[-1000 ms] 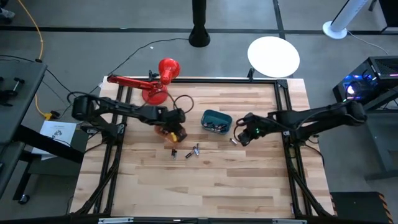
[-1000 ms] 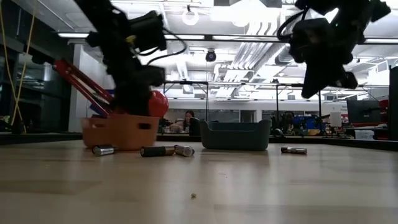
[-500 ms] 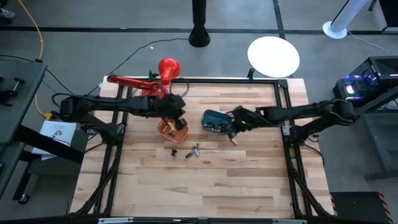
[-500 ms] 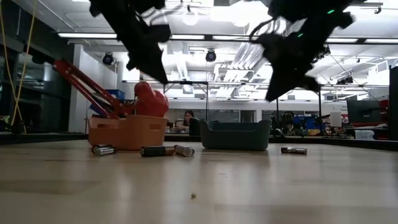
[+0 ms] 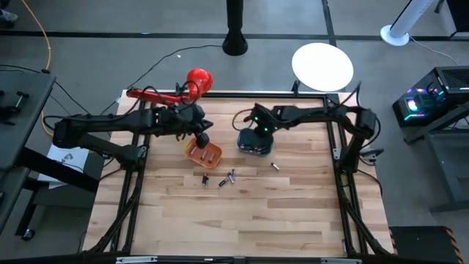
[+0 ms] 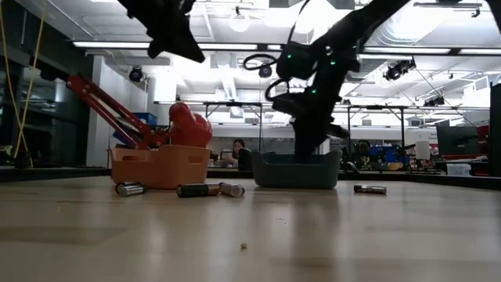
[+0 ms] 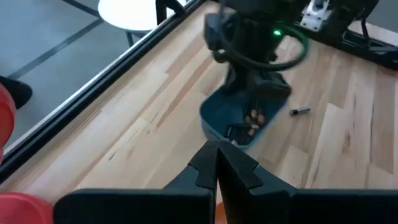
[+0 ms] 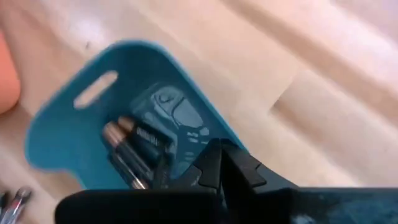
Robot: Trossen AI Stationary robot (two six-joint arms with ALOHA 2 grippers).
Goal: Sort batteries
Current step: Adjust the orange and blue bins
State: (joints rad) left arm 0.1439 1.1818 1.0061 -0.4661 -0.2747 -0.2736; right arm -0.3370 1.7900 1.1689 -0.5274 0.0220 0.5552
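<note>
Right tool (image 5: 258, 134) moved over teal bin (image 5: 255, 143) | closed

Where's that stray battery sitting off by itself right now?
High view: the lone battery lies on the table, right of the teal bin.

Left gripper (image 5: 201, 139), right gripper (image 5: 258, 132): closed.

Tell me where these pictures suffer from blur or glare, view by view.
Right wrist view: the teal bin and its batteries are motion-smeared. Low view: bright ceiling lights leave both arms as silhouettes. Left wrist view: slightly soft. High view: sharp and evenly lit.
</note>
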